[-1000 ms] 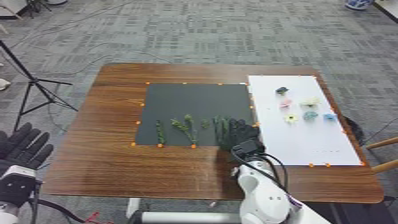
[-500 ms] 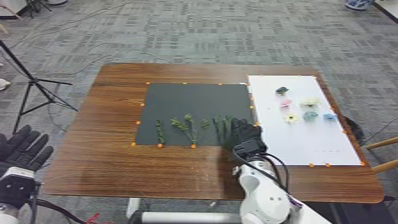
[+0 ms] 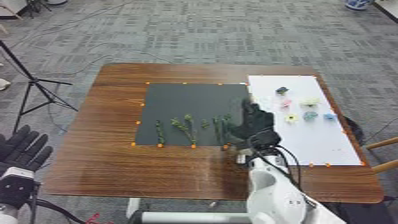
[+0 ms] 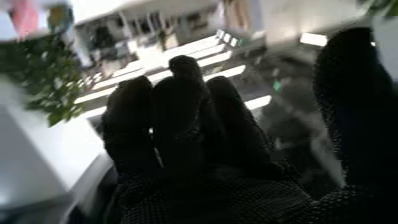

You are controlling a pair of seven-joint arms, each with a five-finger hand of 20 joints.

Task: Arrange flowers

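Observation:
The right hand (image 3: 256, 122) is over the seam between the black mat (image 3: 195, 102) and the white board (image 3: 311, 142), right of the green stems. Its fingers look extended in the right wrist view, where the hand (image 4: 191, 115) holds nothing visible. Upright on the mat's lower part lie a thin stem (image 3: 160, 132), a branching stem (image 3: 185, 129) and several narrow ones (image 3: 216, 128). Flower heads rest on the board: dark (image 3: 282, 90), pink (image 3: 285, 103), cream (image 3: 309, 102), yellow (image 3: 290, 118) and two blue (image 3: 310, 116). The left hand (image 3: 22, 152), palm up and open, is off the table's left side.
Orange markers (image 3: 194, 146) line the edges of mat and board. The brown table (image 3: 133, 172) extends around them. A black tripod (image 3: 34, 80) stands on the floor at the left, and a wooden chair (image 3: 384, 155) is at the right.
My right hand has moved mostly upward. The left hand has stayed in place.

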